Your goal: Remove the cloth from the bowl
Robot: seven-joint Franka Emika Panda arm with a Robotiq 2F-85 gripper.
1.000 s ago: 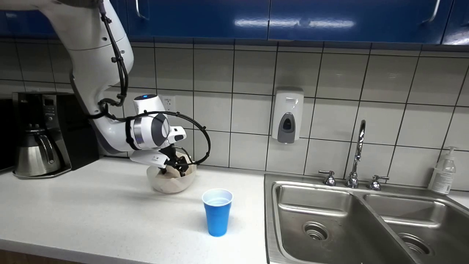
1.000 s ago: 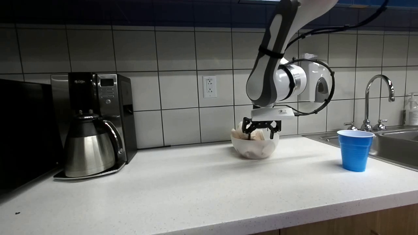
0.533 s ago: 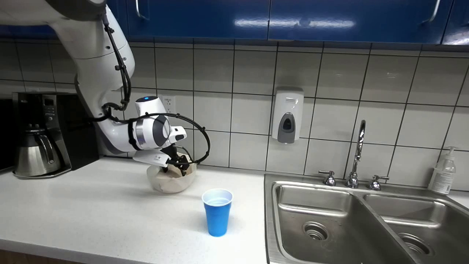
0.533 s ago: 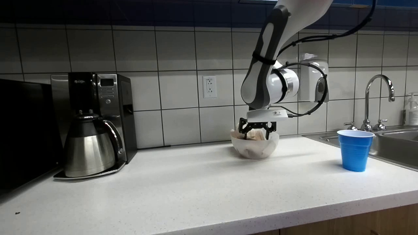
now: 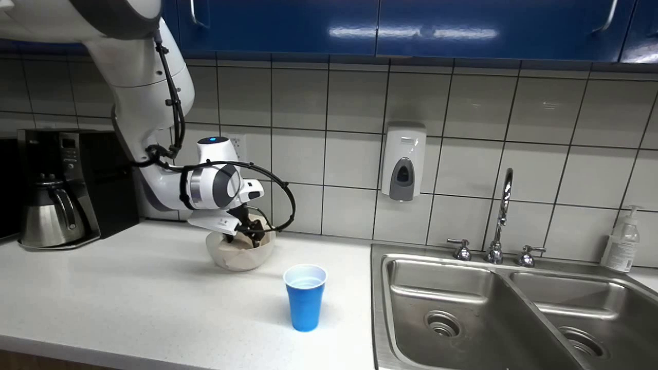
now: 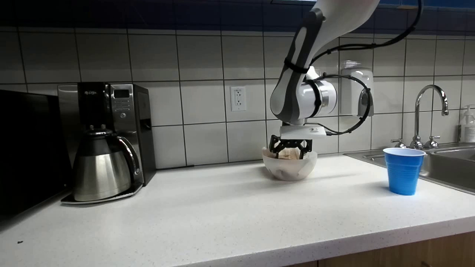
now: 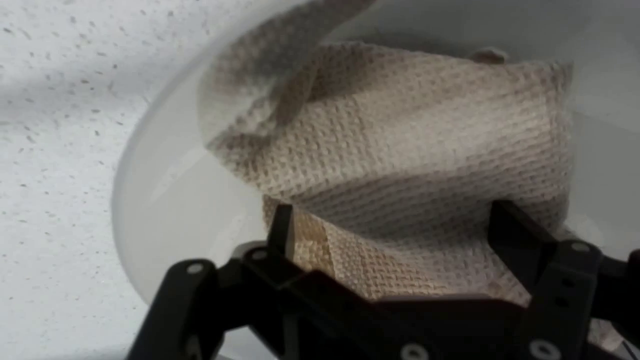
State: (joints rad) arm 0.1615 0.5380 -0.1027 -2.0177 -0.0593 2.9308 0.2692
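A beige woven cloth (image 7: 425, 125) lies crumpled in a translucent white bowl (image 7: 165, 215). The bowl stands on the counter near the tiled wall in both exterior views (image 5: 239, 261) (image 6: 289, 171). The cloth shows above its rim in an exterior view (image 6: 289, 153). My gripper (image 7: 392, 215) is open, with its two black fingers wide apart over the cloth. Cloth shows between the fingers in the wrist view. In both exterior views the gripper (image 5: 243, 240) (image 6: 288, 155) points down into the bowl's mouth. How deep the fingertips reach into the cloth is hidden.
A blue cup (image 5: 305, 298) stands on the counter in front of the bowl, towards the steel sink (image 5: 442, 308). A coffee maker (image 6: 107, 148) stands on the opposite side. A tiled wall with an outlet (image 6: 238, 98) and a soap dispenser (image 5: 404, 162) is behind.
My gripper has barely moved, and its fingers stand within the bowl's mouth. The jaws stay open. The bowl and cup have not moved.
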